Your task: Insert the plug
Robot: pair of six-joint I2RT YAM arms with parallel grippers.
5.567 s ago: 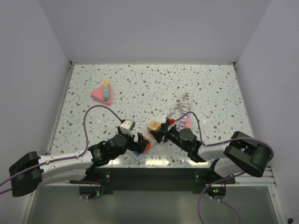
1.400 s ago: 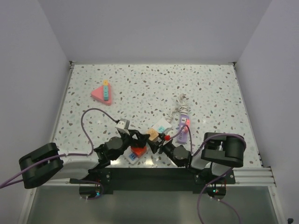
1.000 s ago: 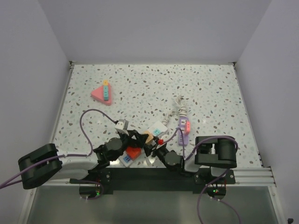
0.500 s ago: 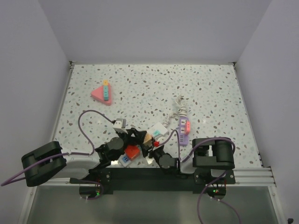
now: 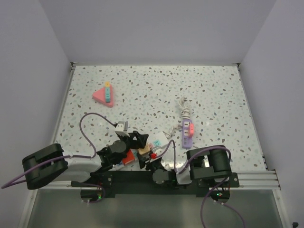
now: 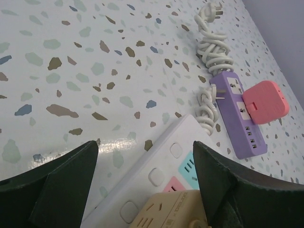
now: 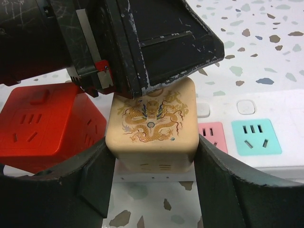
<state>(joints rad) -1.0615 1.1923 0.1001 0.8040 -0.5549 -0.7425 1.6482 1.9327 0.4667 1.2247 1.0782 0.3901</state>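
Observation:
A beige cube plug (image 7: 152, 118) with a gold dragon print sits over the middle of a white power strip (image 7: 259, 142), beside its pink and teal sockets. My right gripper (image 7: 154, 190) is shut on the cube, one finger on each side. In the top view the cube (image 5: 142, 151) is near the table's front edge. My left gripper (image 6: 147, 190) is open, its fingers spread wide either side of the white strip (image 6: 156, 173), just above the cube (image 6: 178, 213). It appears as a black mass (image 7: 142, 38) right behind the cube in the right wrist view.
A red cube socket (image 7: 42, 128) lies against the beige cube's left side. A purple power strip (image 6: 237, 114) with a pink plug (image 6: 265, 100) and a coiled white cord (image 6: 211, 42) lies farther right. A pink triangular block (image 5: 104, 95) is at the far left.
My right arm has folded back toward the near edge, bringing the beige cube left and nearer. The white strip and red cube have shifted nearer too. My left gripper stayed over them.

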